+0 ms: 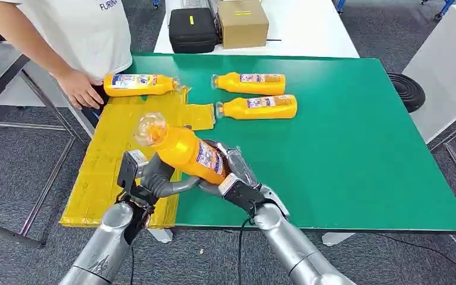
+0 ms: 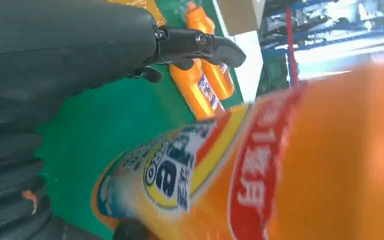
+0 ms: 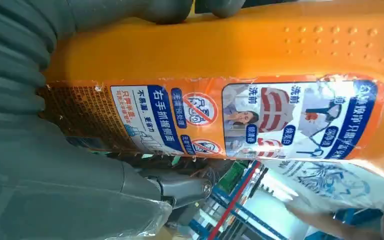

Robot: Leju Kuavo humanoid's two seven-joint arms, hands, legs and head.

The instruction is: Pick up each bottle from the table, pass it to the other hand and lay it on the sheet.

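An orange bottle (image 1: 184, 151) with a clear cap hangs tilted above the table's front left edge, cap up and to the left. My right hand (image 1: 237, 178) grips its lower end; in the right wrist view the labelled bottle (image 3: 230, 60) lies against that hand (image 3: 30, 150). My left hand (image 1: 151, 178) reaches under the bottle with its fingers spread, and the bottle (image 2: 280, 170) is close by that hand (image 2: 80, 50). One bottle (image 1: 139, 84) lies on the yellow sheet (image 1: 104, 172). Two more bottles (image 1: 252, 83) (image 1: 261, 107) lie on the green table (image 1: 362, 148).
A person stands at the table's far left corner, one hand (image 1: 80, 89) beside the sheet. A black case (image 1: 193, 29) and a cardboard box (image 1: 242, 22) sit on the white table behind. A black round object (image 1: 407, 90) lies off the right edge.
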